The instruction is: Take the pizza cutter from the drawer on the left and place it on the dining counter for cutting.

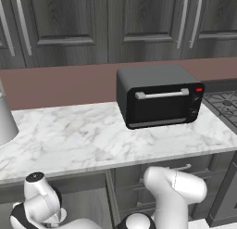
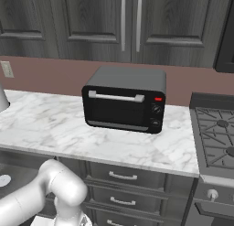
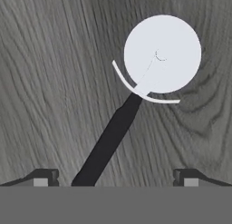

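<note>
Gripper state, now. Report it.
Gripper: open, holding nothing; fingertips either side of the pizza cutter handle, not closed on it.

1. The pizza cutter point(image 3: 138, 98) has a pale, smooth metal wheel and a matt black handle.
2. It lies on the drawer point(image 3: 54, 82) floor, dark grey wood with visible grain.
3. The tabletop point(image 1: 92, 135) is white marble with grey veins, smooth.
4. The toaster oven point(image 1: 159, 96) has a matt dark casing, glossy black door and silvery metal handle.
5. The wall cabinets point(image 2: 91, 19) are dark grained wood with metal handles.
</note>
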